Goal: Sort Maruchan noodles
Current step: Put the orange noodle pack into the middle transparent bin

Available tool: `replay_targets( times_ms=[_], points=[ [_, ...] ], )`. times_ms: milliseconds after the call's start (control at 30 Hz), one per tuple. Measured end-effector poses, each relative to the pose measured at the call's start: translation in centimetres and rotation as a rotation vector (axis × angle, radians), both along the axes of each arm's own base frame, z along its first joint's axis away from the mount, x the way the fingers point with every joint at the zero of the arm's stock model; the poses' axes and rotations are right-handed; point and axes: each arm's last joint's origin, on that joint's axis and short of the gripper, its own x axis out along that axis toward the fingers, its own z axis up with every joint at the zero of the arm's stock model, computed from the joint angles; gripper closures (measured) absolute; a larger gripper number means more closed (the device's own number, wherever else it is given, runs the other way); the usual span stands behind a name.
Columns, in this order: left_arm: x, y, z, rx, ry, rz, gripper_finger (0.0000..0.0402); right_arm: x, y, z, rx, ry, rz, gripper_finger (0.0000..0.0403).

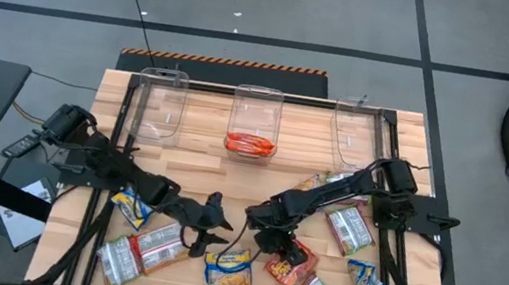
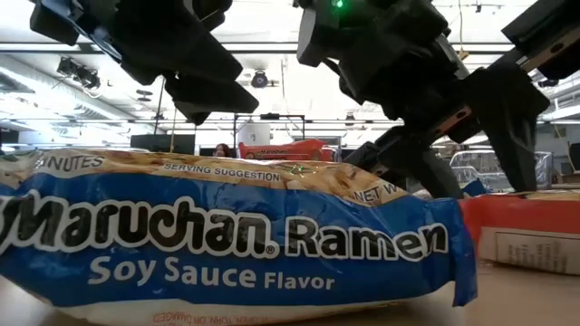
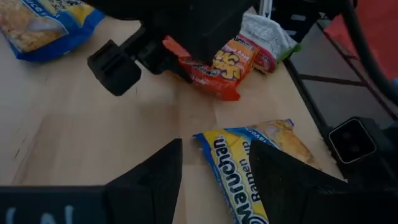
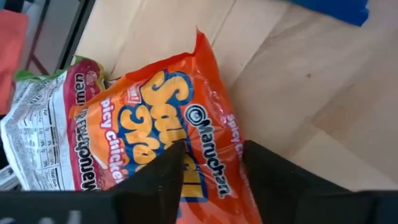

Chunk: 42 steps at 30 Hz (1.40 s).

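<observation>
But for a few packets on the right, the far half of the counter lies bare up to three clear bins along its far edge, the middle one holding one orange-red packet, while about nine Maruchan noodles packets crowd the near half, down to the near edge. The right gripper sits low over an orange Spicy Chicken packet, fingers parted astride it without pinching. The left gripper hovers mid-counter, fingers apart and empty, above a yellow-and-blue packet.
</observation>
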Motion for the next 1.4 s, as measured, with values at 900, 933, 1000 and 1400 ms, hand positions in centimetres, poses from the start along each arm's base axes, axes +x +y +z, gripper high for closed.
replay_targets(
  times_ms=[900, 933, 1000, 1400],
  points=[
    [-5.1, 6.1, 6.0, 0.243, 0.098, 0.297, 0.021, -0.5, -3.8, 14.0, -0.484, -0.447, -0.324, 0.0396],
    [-5.1, 6.1, 5.9, 0.244, 0.099, 0.318, 0.021, -0.7, -4.5, 14.9, -0.544, -0.497, -0.376, 0.0397],
    [-5.2, 6.3, 5.8, 0.268, 0.113, 0.353, 0.021, -1.1, -5.9, 16.8, -0.671, -0.599, -0.489, 0.0397],
    [-4.9, 7.6, 5.5, 0.237, 0.105, 0.566, 0.021, 1.6, -14.7, 19.5, -1.063, -0.913, -0.973, 0.0398]
  ],
)
